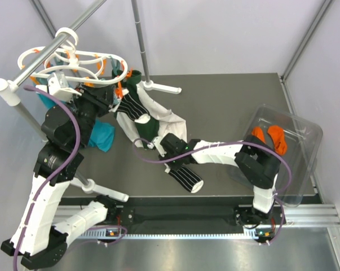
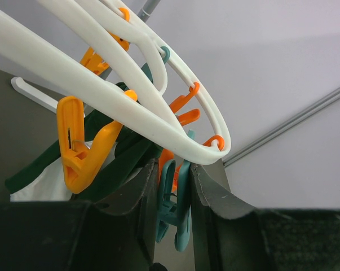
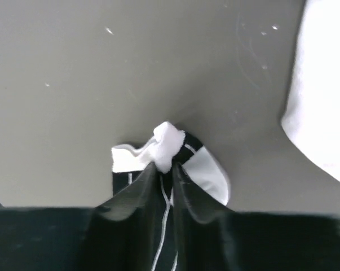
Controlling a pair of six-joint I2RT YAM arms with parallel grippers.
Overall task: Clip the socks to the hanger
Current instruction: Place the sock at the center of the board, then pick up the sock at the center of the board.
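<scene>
The white oval hanger hangs at the back left with orange clips under its ring. My left gripper is raised to it and is shut on a teal clip, which is squeezed between the fingers. My right gripper is shut on a dark sock with thin white stripes, low over the table's front middle; the sock's white end bunches at the fingertips. Another striped sock hangs from the hanger. Two orange socks lie in the clear bin.
A clear plastic bin stands at the right. A white cloth and a dark-green cloth hang down onto the table's middle; teal cloth hangs at the left. The grey rail and its white feet stand around the hanger.
</scene>
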